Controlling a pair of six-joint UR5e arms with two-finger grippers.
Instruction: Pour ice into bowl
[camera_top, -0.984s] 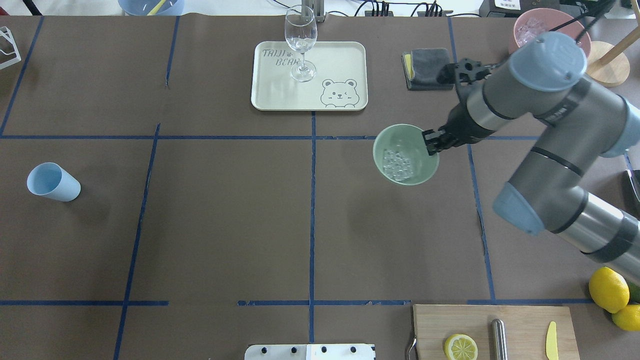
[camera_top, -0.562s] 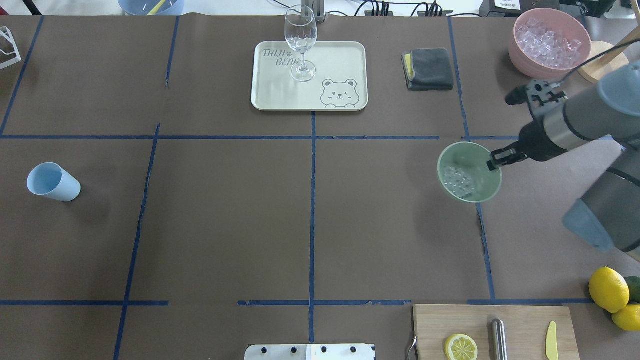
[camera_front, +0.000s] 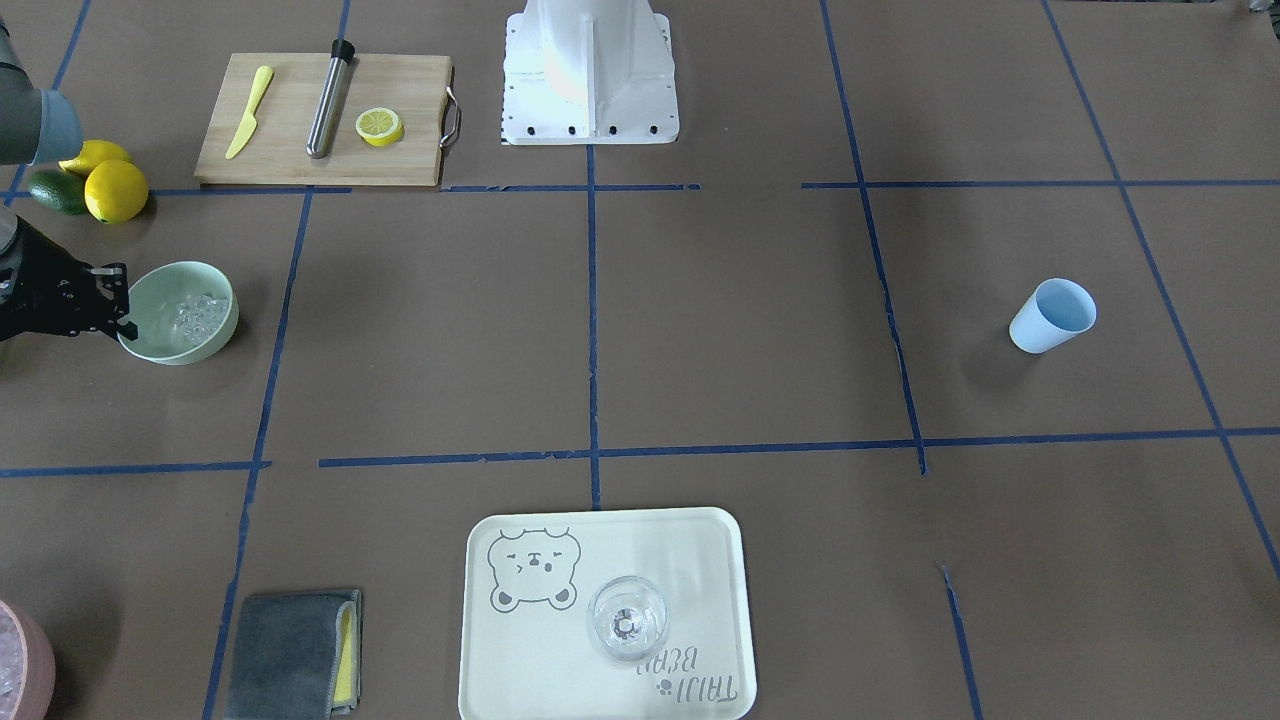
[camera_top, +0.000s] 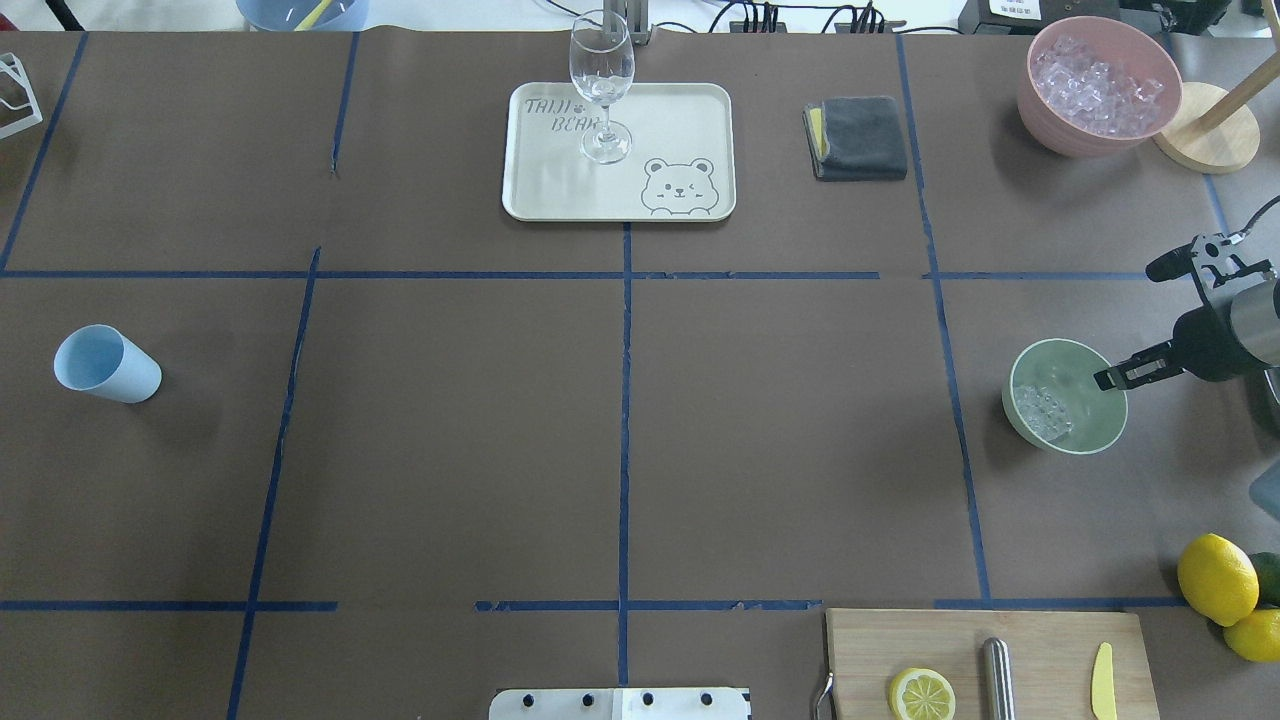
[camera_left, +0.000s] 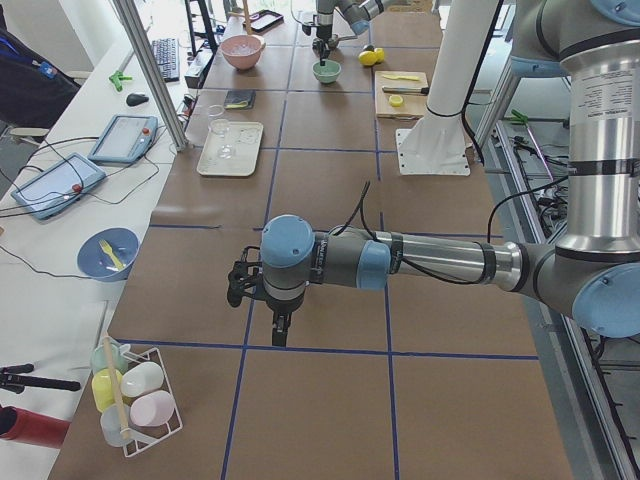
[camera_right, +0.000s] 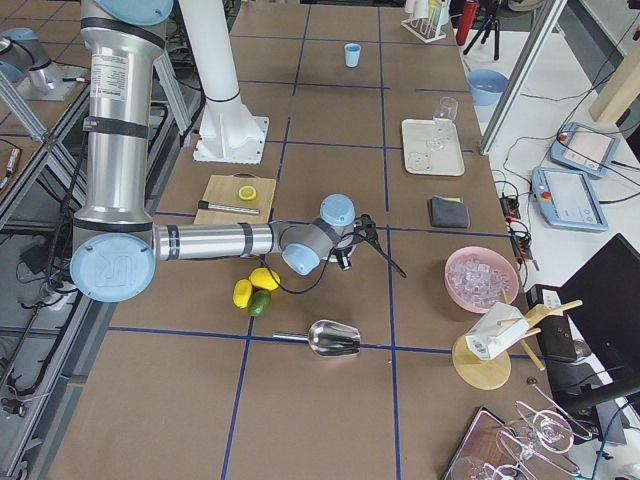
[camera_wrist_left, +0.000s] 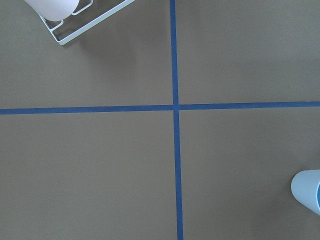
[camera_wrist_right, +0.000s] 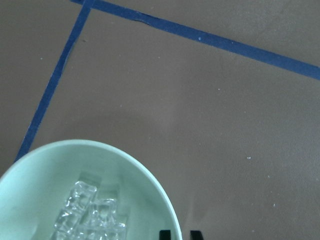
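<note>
The bowl (camera_top: 1082, 432) sat on the bench (camera_top: 620, 430) at the right of the overhead view, just right of a vertical blue tape line and above the lemons (camera_top: 1217, 579) in the lower right corner. The ice (camera_top: 1045, 410) lay heaped inside it, toward its lower left wall. The right end effector (camera_top: 1103, 380) came in from the right edge of that view and met the bowl at its right rim. In the right wrist view its two fingertips (camera_wrist_right: 165, 234) showed at the bottom edge, only a narrow gap apart, one on each side of the rim, and it was opening to let go of the bowl's wall.

The light blue cup (camera_top: 105, 364) stood far off at the left of the overhead view, well apart from the bowl. The left end effector (camera_left: 279, 335) hung over the bench in the middle of the exterior left view. I cannot tell how far open it was. The pink container (camera_top: 1098, 85) of ice sat in the upper right corner.
</note>
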